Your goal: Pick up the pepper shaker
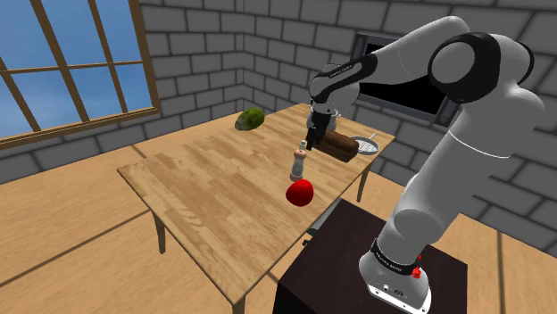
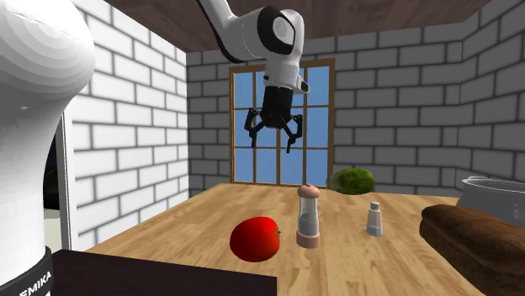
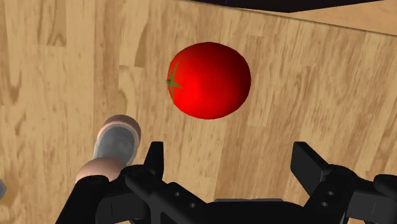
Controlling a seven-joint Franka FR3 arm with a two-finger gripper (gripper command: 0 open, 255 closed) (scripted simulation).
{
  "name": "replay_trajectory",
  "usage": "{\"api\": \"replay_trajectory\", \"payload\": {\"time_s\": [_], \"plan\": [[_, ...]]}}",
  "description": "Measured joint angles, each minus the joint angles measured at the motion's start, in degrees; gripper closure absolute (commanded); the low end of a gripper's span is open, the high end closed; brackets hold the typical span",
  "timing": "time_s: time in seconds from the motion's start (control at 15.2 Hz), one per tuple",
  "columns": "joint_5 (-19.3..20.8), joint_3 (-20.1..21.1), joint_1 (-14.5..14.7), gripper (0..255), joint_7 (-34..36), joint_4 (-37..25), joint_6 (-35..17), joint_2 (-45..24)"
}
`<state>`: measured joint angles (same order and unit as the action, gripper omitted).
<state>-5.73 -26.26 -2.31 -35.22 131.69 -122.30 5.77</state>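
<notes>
The pepper shaker point(image 2: 308, 216) is a tall clear cylinder with a pinkish cap and base. It stands upright on the wooden table point(image 2: 193, 220), between a red tomato point(image 2: 255, 238) and a small grey shaker point(image 2: 375, 219). My black gripper point(image 2: 271, 139) hangs open well above the table with nothing between its fingers. In the shoulder view the gripper point(image 1: 308, 141) is just above the pepper shaker point(image 1: 300, 162). In the wrist view the pepper shaker point(image 3: 114, 143) lies just outside one finger point(image 3: 153, 159), not between the two, and the tomato point(image 3: 208, 79) lies ahead of the gripper point(image 3: 229, 162).
A dark brown loaf point(image 1: 337, 144) and a grey pot point(image 1: 366, 143) sit behind the shaker near the table's far end. A green lump point(image 1: 251, 119) lies at the far corner by the window. The tomato point(image 1: 300, 191) rests close to the table edge nearest the stand.
</notes>
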Motion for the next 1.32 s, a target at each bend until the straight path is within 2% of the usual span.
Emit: {"api": "replay_trajectory", "payload": {"time_s": [0.4,0.79,0.92,1.32], "plan": [[-9.95,-1.59,-1.99,0,-11.44,-8.75,-4.31,-15.01],[-18.52,0.49,-7.19,0,-19.96,-21.03,-4.25,-29.03],[-19.84,1.1,-8.27,0,-21.22,-23.03,-4.44,-31.49],[-22.19,2.42,-9.34,0,-23.23,-23.22,-7.37,-35.05]]}}
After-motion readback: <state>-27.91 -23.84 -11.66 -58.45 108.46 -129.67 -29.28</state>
